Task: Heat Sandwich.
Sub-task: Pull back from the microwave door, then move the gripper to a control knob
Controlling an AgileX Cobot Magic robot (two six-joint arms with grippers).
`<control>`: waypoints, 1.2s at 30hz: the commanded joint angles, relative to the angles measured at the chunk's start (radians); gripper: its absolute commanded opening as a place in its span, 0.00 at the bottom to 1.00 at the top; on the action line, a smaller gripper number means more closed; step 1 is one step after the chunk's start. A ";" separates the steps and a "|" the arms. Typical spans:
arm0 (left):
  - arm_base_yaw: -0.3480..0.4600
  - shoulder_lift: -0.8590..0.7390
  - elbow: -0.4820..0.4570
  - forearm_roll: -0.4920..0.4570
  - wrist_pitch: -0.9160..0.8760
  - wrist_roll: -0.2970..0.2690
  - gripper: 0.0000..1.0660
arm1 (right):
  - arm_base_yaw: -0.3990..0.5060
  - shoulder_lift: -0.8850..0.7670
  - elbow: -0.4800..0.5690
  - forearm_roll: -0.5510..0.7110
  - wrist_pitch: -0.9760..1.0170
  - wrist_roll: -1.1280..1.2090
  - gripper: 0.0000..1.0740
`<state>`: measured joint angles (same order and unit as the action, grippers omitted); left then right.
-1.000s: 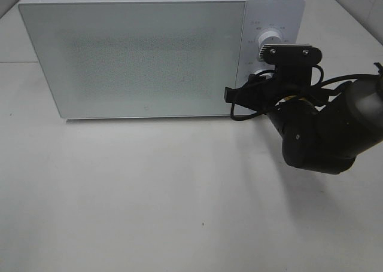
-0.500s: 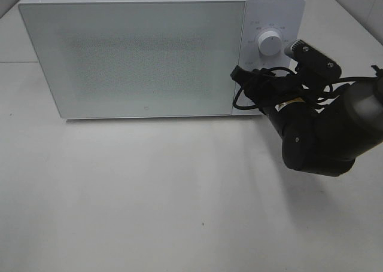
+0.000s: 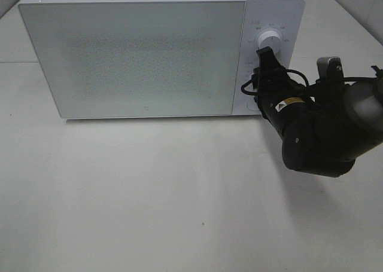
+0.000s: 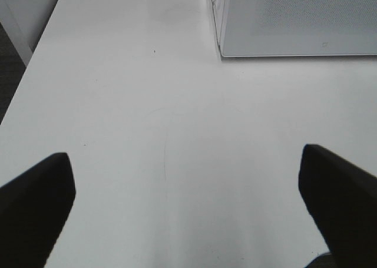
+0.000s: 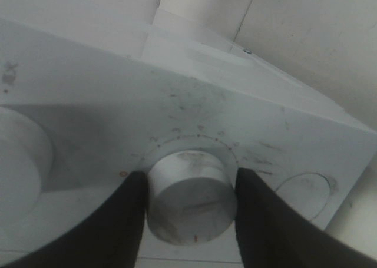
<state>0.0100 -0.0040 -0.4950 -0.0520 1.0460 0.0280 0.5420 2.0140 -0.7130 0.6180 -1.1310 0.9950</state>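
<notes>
The right gripper [image 5: 191, 204] is clamped on the lower knob [image 5: 191, 182] of the white microwave [image 3: 137, 57], one finger pressed to each side. The left gripper [image 4: 187, 203] hangs with its jaws spread wide above the white table [image 3: 179, 194]. The microwave's frosted door [image 3: 131, 45] is shut, and the sandwich cannot be seen. Pale tiles [image 5: 294, 38] lie behind.

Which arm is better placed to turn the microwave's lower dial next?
Right. The right arm's fingers clamp the lower dial on the microwave; the left arm's fingers stand open over the table, away from the controls.
</notes>
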 commanded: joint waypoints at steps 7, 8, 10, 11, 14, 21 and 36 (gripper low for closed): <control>0.001 -0.029 0.002 -0.006 -0.011 -0.003 0.92 | -0.004 -0.010 -0.012 0.019 -0.071 0.324 0.12; 0.001 -0.029 0.002 -0.006 -0.011 -0.003 0.92 | -0.004 -0.010 -0.012 0.025 -0.071 0.348 0.12; 0.001 -0.029 0.002 -0.006 -0.011 -0.003 0.92 | -0.004 -0.010 -0.012 0.026 -0.069 0.367 0.12; 0.001 -0.029 0.002 -0.006 -0.011 -0.003 0.92 | -0.004 -0.010 -0.012 0.026 -0.069 0.385 0.12; 0.001 -0.029 0.002 -0.006 -0.011 -0.003 0.92 | -0.004 -0.010 -0.012 0.030 -0.069 0.420 0.12; 0.001 -0.029 0.002 -0.006 -0.011 -0.003 0.92 | -0.004 -0.010 -0.012 0.022 -0.068 0.418 0.13; 0.001 -0.029 0.002 -0.006 -0.011 -0.003 0.92 | -0.004 -0.010 -0.012 -0.004 -0.071 0.402 0.23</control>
<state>0.0100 -0.0040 -0.4950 -0.0520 1.0460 0.0280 0.5440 2.0170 -0.7110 0.6280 -1.1390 1.4020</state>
